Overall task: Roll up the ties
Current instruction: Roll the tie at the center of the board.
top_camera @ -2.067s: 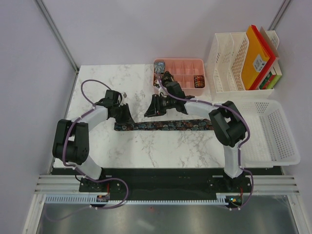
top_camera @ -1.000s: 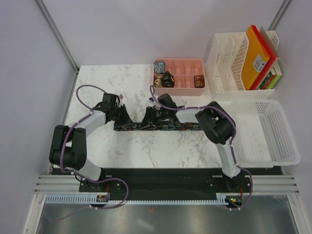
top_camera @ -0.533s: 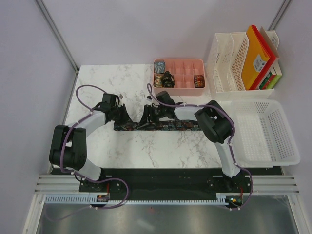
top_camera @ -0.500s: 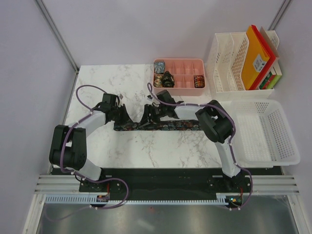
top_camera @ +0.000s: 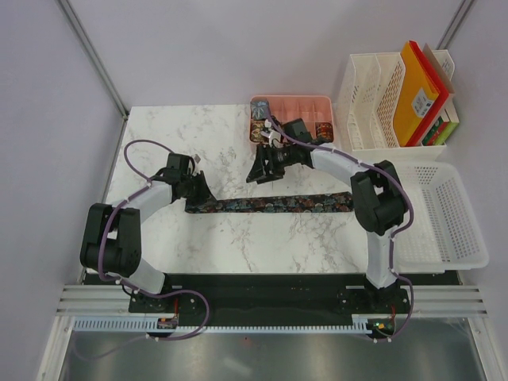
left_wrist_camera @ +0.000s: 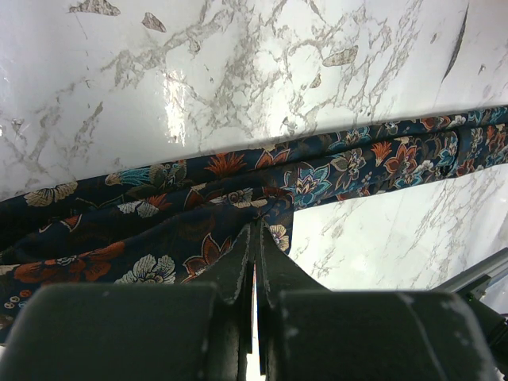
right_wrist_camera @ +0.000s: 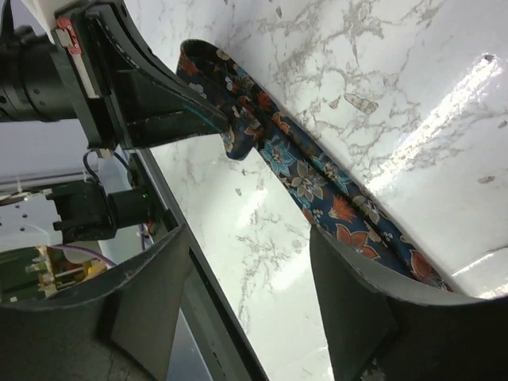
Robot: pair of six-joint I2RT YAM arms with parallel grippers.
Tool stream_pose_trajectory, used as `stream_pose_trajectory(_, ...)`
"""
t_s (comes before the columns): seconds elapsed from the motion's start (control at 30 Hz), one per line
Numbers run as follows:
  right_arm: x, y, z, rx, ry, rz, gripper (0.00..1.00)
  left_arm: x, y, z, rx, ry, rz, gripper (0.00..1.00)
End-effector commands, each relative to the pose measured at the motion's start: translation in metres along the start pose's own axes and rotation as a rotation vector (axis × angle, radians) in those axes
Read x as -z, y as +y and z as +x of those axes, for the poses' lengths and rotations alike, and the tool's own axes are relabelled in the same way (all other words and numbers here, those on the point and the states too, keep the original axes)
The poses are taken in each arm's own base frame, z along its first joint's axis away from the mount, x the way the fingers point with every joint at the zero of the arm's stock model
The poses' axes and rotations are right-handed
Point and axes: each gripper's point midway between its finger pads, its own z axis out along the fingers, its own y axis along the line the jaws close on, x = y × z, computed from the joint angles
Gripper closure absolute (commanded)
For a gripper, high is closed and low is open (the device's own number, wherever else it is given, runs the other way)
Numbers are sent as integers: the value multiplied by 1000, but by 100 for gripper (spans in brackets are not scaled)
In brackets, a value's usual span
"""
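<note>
One tie point(top_camera: 270, 204), dark w/ floral print, lies flat & unrolled across the table point(top_camera: 238, 246) ctr, running 9 to 3 o'clock. The left gripper point(top_camera: 200, 194) sits at the tie's 9 o'clock end, clamped tight on the fabric. The left wrist view shows its fingers point(left_wrist_camera: 230, 270) pressed together w/ cloth pinched btwn them. The right gripper point(top_camera: 260, 172) hovers off the table at abt 12 o'clock of the tie's middle, jaws spread wide, nothing in them. Its cam looks along the strip toward the pinned end. The pink tray point(top_camera: 294, 99) is at the table's 12 o'clock edge, partly behind the right arm. Step in hand, prob: start of the roll on this tie, w/ one end anchored & no coil formed yet. Nxt move prob calls for the right gripper to come down near the 9 o'clock end, catch the tip & turn it over itself toward 3 o'clock, keeping the strip straight so the coil doesn't skew.
</note>
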Motion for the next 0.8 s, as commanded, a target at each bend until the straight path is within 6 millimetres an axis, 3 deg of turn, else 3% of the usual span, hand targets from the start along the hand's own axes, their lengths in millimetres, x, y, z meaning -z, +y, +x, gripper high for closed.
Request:
stream_pose_trajectory(0.0, -26, 15, -13, -79, -79, -40, 34, -2, 0, -4, 9, -20, 9, 98)
stream_pose_trajectory(0.13, -71, 45, 7, -78, -64, -87, 40, -4, 0, -5, 14, -19, 8, 98)
stream_pose_trajectory(0.27, -101, 43, 19, -82, -59, -92, 44, -4, -1, -5, 11, -16, 13, 98)
stream_pose_trajectory(0.47, -115, 33, 27, -117, -51, -60, 43, -2, -3, -4, 7, -23, 27, 98)
stream_pose_trajectory(0.77, -119, 19, 38, -136, -26, -22, 44, -2, -3, -4, 5, -27, 30, 98)
